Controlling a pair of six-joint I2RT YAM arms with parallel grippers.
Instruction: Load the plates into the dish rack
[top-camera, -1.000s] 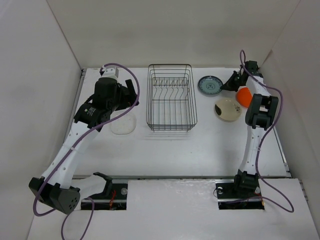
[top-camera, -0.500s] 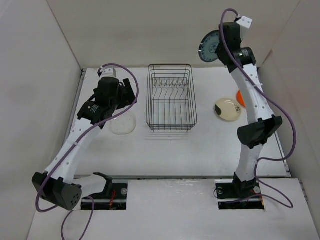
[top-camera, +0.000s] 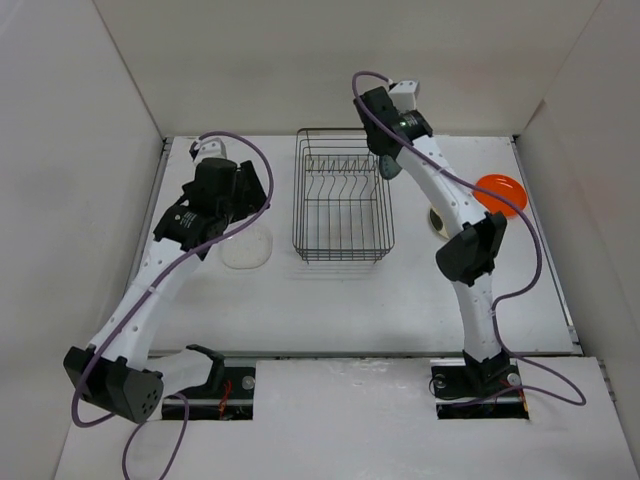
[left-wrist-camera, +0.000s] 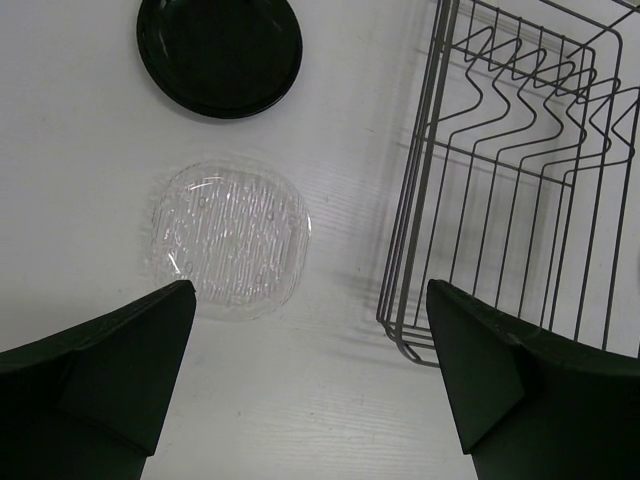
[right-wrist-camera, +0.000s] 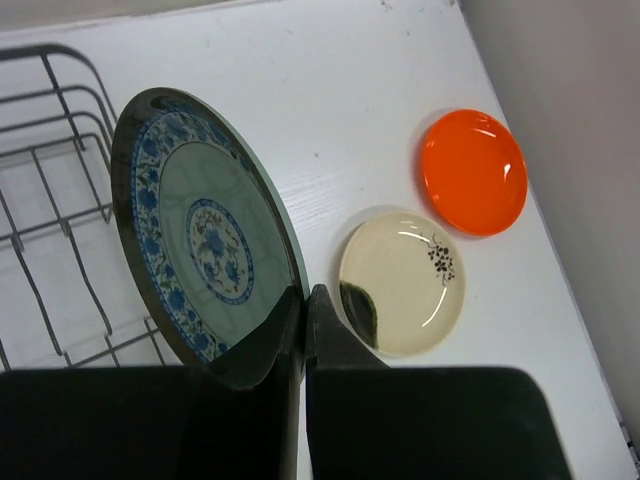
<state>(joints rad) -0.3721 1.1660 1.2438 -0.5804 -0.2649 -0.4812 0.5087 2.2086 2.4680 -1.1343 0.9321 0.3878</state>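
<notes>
Over rack (top-camera: 338, 195) rt rim: teal plate (right-wrist-camera: 205, 255)

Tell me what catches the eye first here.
First is the right gripper, shut on the blue patterned plate and holding it on edge by the far right corner of the black wire rack. Next is the bright orange plate, lying flat at the right beside a cream plate. On the left, the open left gripper hovers over a clear plate, with a black plate near it.
</notes>
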